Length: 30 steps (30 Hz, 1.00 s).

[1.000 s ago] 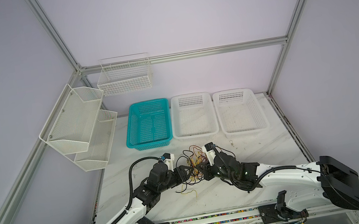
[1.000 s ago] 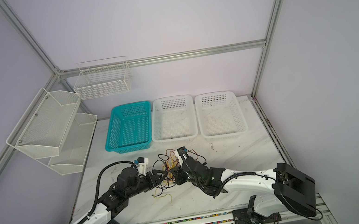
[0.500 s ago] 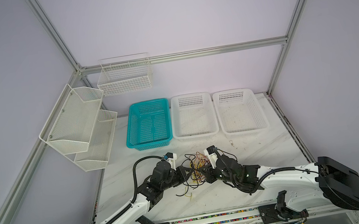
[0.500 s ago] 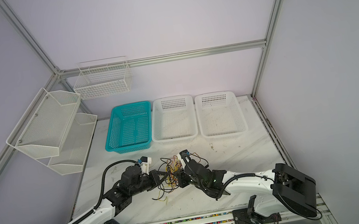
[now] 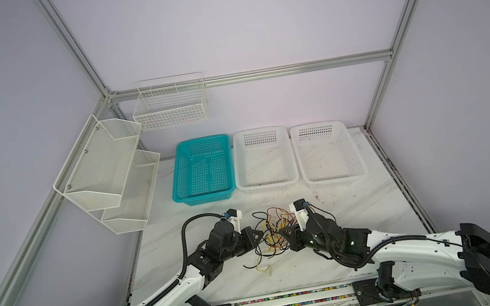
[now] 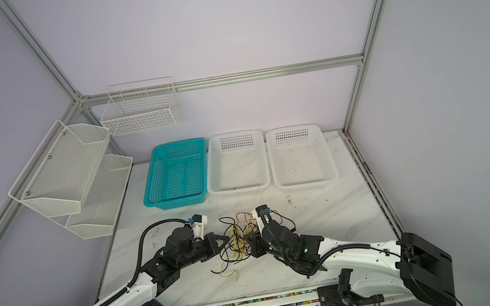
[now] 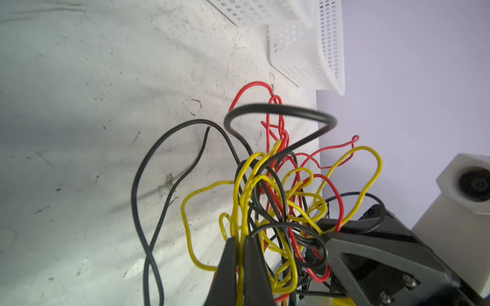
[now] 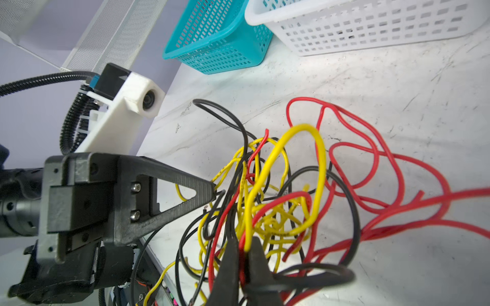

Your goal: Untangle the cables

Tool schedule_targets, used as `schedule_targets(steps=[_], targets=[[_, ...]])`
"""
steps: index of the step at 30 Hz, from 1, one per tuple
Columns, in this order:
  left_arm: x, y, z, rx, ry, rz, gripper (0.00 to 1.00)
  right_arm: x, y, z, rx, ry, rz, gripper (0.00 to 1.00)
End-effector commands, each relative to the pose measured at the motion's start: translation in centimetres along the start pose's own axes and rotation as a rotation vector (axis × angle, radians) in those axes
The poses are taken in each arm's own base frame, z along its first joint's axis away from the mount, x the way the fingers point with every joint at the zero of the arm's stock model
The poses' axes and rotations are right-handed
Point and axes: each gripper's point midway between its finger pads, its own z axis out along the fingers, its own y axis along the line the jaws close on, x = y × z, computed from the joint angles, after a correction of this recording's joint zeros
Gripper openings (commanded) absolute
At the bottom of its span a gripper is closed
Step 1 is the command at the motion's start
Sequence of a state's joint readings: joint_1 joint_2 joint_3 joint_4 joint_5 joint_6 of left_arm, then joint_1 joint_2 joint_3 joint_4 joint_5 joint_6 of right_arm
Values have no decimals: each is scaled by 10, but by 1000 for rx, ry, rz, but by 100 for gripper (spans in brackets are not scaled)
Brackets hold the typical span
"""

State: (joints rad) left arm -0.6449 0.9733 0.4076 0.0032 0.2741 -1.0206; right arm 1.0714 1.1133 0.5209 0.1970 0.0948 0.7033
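Note:
The cables (image 5: pixel 271 234) (image 6: pixel 239 239) form one tangle of thin black, yellow and red wires on the marble table, between my two grippers. My left gripper (image 5: pixel 261 233) (image 6: pixel 226 238) meets the tangle from its left side. In the left wrist view the left gripper (image 7: pixel 240 239) is shut on a yellow cable (image 7: pixel 242 201). My right gripper (image 5: pixel 280 231) (image 6: pixel 245 237) enters the tangle from the right. In the right wrist view the right gripper (image 8: pixel 242 239) is shut on a yellow cable (image 8: pixel 265 169) and a red one. The two gripper tips are a few centimetres apart.
A teal basket (image 5: pixel 204 197) and two white baskets (image 5: pixel 270 186) (image 5: pixel 338 180) stand in a row behind the tangle. White wall racks (image 5: pixel 109 168) (image 5: pixel 171 105) hang at the back left. A loose yellow wire end (image 5: pixel 263 269) trails toward the table's front edge.
My left gripper has closed on a yellow cable in the tangle, and its arm has shifted slightly. The right gripper has stayed shut on its cables.

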Motion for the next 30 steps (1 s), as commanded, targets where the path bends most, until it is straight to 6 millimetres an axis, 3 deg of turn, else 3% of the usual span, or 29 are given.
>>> schedule_targets(steps=[1,8,14,20,26,30], targets=[[-15,42,-7,-196,-99,-3,0,-7,-14,-10,50,-43,47,3],[-22,46,-13,-219,-127,-8,0,2,-20,-10,50,6,70,23],[-26,33,-12,-159,-132,-9,0,4,-12,-9,11,33,55,42],[-26,20,-9,-90,-129,2,0,8,0,19,-18,73,28,44],[-24,14,-9,-53,-115,1,0,7,7,54,-17,70,114,43],[-19,18,-9,-59,-103,-2,0,-5,8,57,-40,-6,202,42]])
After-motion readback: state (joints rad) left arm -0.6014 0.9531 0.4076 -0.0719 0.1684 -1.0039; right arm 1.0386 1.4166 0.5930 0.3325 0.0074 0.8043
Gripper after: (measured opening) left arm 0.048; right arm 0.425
